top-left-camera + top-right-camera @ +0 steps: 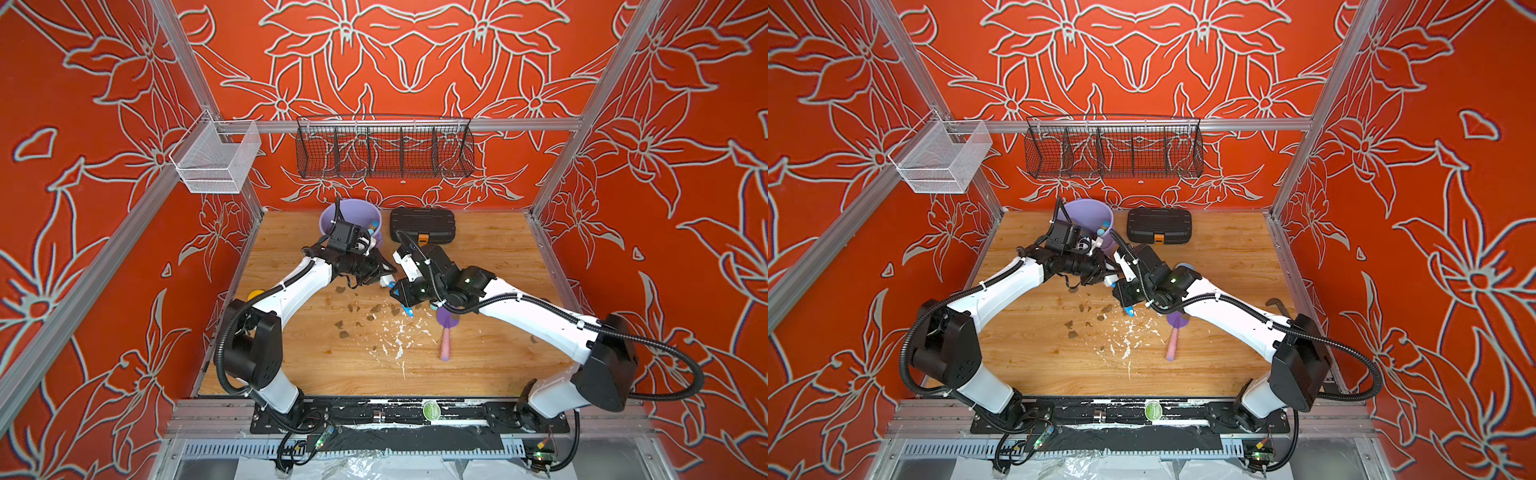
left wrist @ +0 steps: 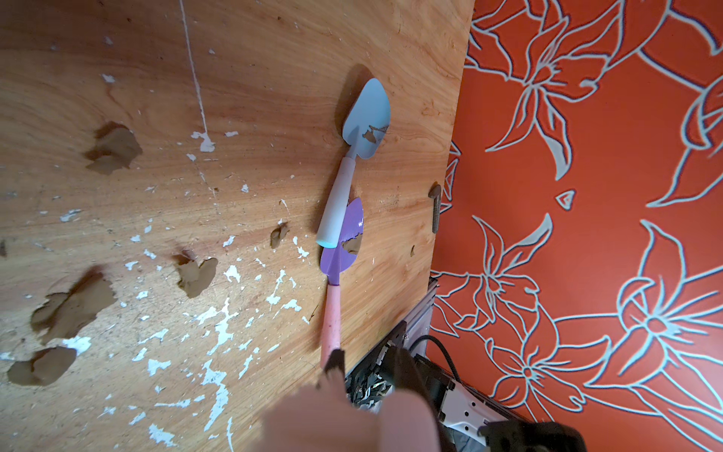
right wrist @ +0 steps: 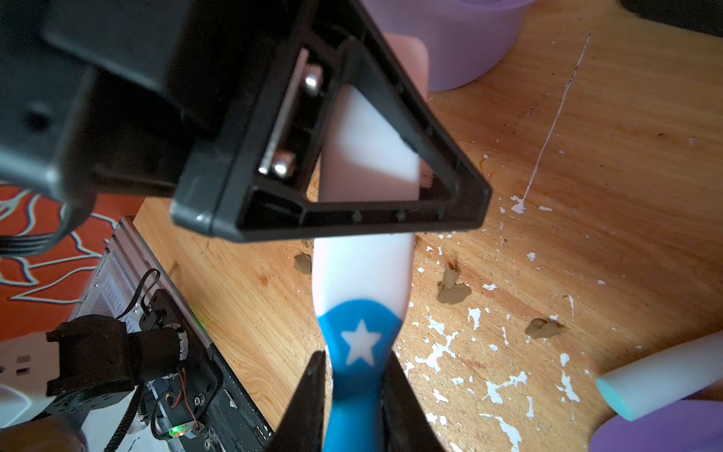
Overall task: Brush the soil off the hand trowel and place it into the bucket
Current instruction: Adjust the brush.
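Grained wooden tabletop (image 2: 274,58), glossy purple trowel blade (image 2: 338,260); matt plastic bucket (image 1: 361,208)

Left hand (image 1: 383,275) clamped shut, right hand (image 3: 354,375) pinching just beside it

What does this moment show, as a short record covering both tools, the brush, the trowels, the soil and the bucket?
left tool: shut on the brush, white part of handle
right tool: closed on the brush's blue star end
purple trowel: flat on the table, soil on blade
blue trowel: flat, soil on blade, handle end lying over the purple trowel's blade
loose soil: clumps scattered on the table
bucket: upright at the back beside the black case; these trowels not in it
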Tool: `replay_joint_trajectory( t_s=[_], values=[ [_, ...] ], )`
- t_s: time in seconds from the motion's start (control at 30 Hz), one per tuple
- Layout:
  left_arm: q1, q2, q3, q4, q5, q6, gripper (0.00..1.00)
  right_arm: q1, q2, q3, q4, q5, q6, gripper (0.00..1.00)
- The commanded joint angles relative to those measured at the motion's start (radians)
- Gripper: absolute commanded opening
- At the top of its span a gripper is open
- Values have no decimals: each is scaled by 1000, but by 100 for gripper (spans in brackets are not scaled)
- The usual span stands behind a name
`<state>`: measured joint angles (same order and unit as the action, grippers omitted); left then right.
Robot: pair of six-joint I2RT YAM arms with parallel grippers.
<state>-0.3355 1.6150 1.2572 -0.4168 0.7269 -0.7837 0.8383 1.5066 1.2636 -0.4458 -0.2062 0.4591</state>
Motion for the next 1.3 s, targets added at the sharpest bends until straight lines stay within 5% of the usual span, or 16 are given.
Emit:
replay_joint_trajectory(
  t_s=[0.0, 0.03, 0.1, 0.23, 0.47, 0.7, 0.87, 1.17, 1.27],
  values=[
    [0, 16, 29, -30, 38, 9, 0, 7, 14, 27, 2, 1, -29, 0],
    [0, 16, 35, -35, 36, 16, 8, 7, 10, 24, 4, -1, -29, 0],
    [0, 24, 53, -64, 15, 42, 43, 7, 3, 14, 6, -2, -24, 0],
    [3, 43, 156, -225, -152, 160, 96, -9, -7, -10, -41, -2, -9, 0],
    [-50, 4, 196, -327, -449, 266, 97, -161, -152, -194, -125, -67, 91, 0],
    [-190, 35, 155, -272, -462, 313, 97, -352, -358, -338, -252, -29, 102, 0],
    [-322, 182, 267, -279, -545, 353, 100, -446, -420, -394, -255, -40, 100, 0],
    [-412, 452, 490, -304, -652, 450, 66, -599, -477, -505, -203, -140, 124, 0],
    [-430, 507, 547, -338, -724, 478, 62, -614, -493, -518, -197, -148, 126, 0]
  ],
)
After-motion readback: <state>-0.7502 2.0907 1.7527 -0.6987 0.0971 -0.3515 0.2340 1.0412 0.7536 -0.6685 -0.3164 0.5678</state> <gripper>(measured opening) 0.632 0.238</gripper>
